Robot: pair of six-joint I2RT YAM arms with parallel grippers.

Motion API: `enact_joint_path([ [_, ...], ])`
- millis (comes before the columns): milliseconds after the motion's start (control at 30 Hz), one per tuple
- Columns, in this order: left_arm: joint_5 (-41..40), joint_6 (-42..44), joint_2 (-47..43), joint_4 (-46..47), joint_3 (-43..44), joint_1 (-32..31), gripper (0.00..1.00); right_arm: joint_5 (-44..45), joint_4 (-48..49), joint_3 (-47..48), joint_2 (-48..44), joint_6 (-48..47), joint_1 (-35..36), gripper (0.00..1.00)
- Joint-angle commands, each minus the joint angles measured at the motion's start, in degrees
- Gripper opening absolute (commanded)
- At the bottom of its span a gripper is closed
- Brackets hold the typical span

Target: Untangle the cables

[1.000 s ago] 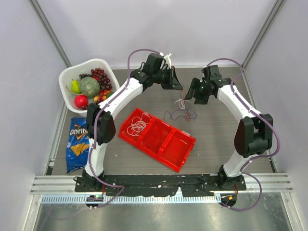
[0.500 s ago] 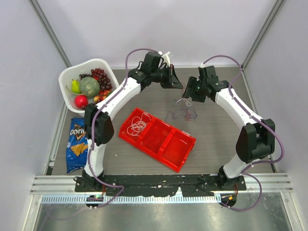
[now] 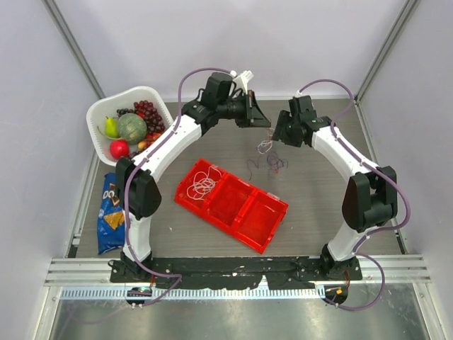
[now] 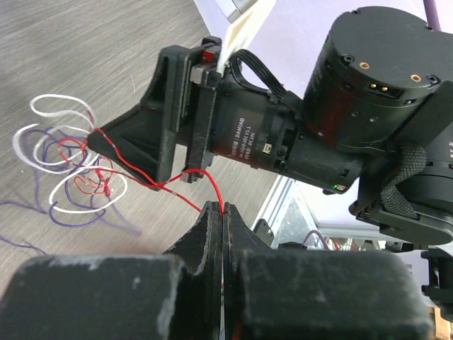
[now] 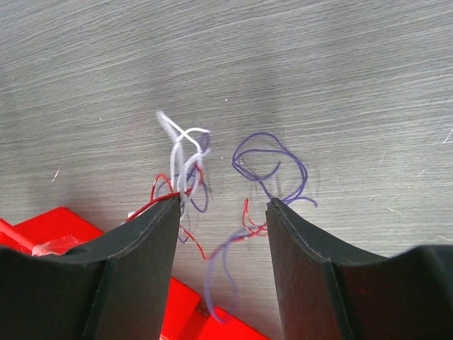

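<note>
- Left gripper (image 4: 223,212): jaws pressed flat together, pinching the red cable (image 4: 159,185) right at the fingertips.
- Red cable: lifted off the table (image 5: 340,85), running from that pinch out ahead and to the left, past the right gripper's tip and into the tangle (image 4: 74,166).
- Tangle: white, red and purple loops knotted together, just beyond the left fingertips and hanging at the tip of the right gripper (image 5: 223,204).
- Right gripper: jaws set wide apart, nothing clamped between them; tips facing the left gripper, close to it but apart.
- White cable (image 5: 182,145): upright loops rising just ahead of the right gripper's left finger, with red strands crossing that fingertip.
- Purple cable (image 5: 269,157): an open loop lying on the table just ahead of the right gripper's right finger; thinner red and purple strands trailing down through the gap between the fingers.
- Tray (image 3: 263,212): red, three compartments, on the base side of both grippers, one corner showing under the right gripper's left finger.
- Coil (image 3: 204,183): a separate white cable, bunched in the tray's end compartment nearest the left arm.
- Basket (image 3: 95,117): white, holding fruit, well to the left of the left gripper.
- Bag (image 3: 112,212): blue chip packet, flat on the table, farthest from both grippers, on the base side of the basket.
</note>
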Motion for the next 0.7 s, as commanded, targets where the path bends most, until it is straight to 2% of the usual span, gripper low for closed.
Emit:
enact_joint_path([
  [0,3.21,-2.36,-4.0,4.92,-0.27,-1.38,0.0,-0.21,3.6,0.83,-0.35,0.99,0.53,0.57],
  [367,-1.8,-4.38,-4.52,-1.32,1.93,-1.29,0.0,-7.78,4.39,-4.18,-10.89,2.83,0.36,0.61],
  [533,-2.07,-8.94,-6.81,-1.15,1.05,-1.38,0.0,-7.61,10.44,-9.0,-14.41,5.21,0.36,0.62],
  [667,-0.93,-13.16,-7.69,-1.15,2.01,-1.3,0.0,-7.87,13.7,-11.29,-13.45,6.88,0.36,0.62],
])
